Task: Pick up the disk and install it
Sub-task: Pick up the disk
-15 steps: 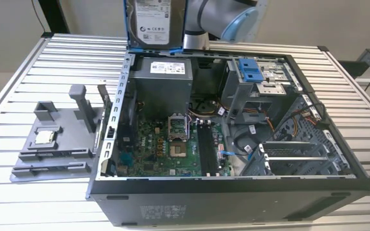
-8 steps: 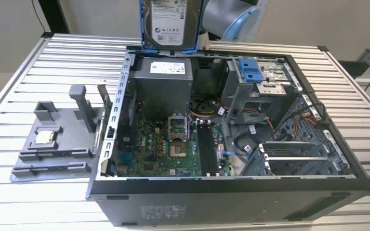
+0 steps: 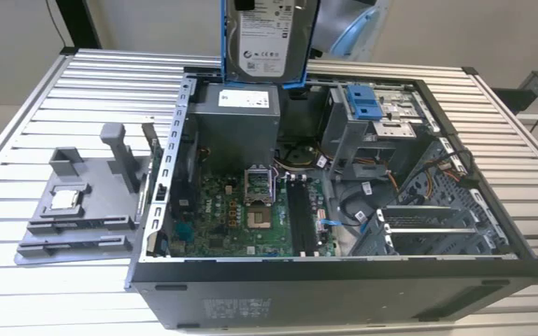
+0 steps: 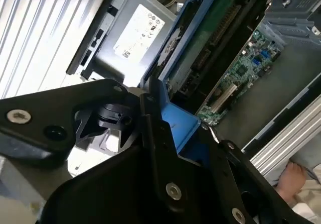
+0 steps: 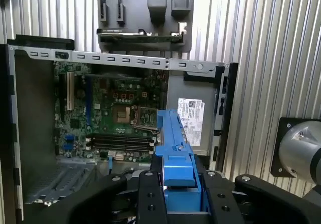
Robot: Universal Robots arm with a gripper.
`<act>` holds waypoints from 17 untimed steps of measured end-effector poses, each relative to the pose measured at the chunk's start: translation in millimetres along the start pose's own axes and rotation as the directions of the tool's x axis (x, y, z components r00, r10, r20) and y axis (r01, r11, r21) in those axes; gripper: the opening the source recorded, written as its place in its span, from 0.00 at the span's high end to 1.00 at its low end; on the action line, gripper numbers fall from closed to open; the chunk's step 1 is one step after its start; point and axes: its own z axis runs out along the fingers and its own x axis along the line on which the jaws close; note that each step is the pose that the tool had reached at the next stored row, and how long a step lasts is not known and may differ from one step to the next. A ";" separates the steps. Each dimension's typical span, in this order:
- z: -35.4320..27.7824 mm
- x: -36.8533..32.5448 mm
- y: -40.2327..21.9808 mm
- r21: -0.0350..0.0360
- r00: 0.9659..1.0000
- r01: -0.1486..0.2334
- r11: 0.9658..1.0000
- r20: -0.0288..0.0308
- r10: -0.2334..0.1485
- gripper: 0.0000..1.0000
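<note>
Flat silver-grey hard-drive disk (image 3: 267, 42), white label, blue plastic carrier rail, is held upright in the air over the grey metal power supply box (image 3: 241, 105) of the open black computer case (image 3: 325, 294), which sits on the slatted metal counter (image 3: 82, 77). Black gripper (image 5: 178, 191) is clamped on the disk's blue rail.

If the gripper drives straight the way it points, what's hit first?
Probably the power supply: the gripper, shut on the disk, points down into the open case, and the disk's lower edge hangs over that grey box. Depth is unclear; it might pass beside it toward the motherboard.
</note>
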 end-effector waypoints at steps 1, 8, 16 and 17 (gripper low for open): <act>0.1 2.8 -1.5 0.000 1.000 0.000 1.000 0.000 0.000 1.00; 1.1 23.9 -14.1 0.000 1.000 0.000 1.000 0.000 0.000 1.00; 2.5 46.8 -31.4 0.000 1.000 0.000 1.000 0.000 0.000 1.00; 2.6 49.6 -33.4 0.000 1.000 0.000 1.000 0.000 0.000 1.00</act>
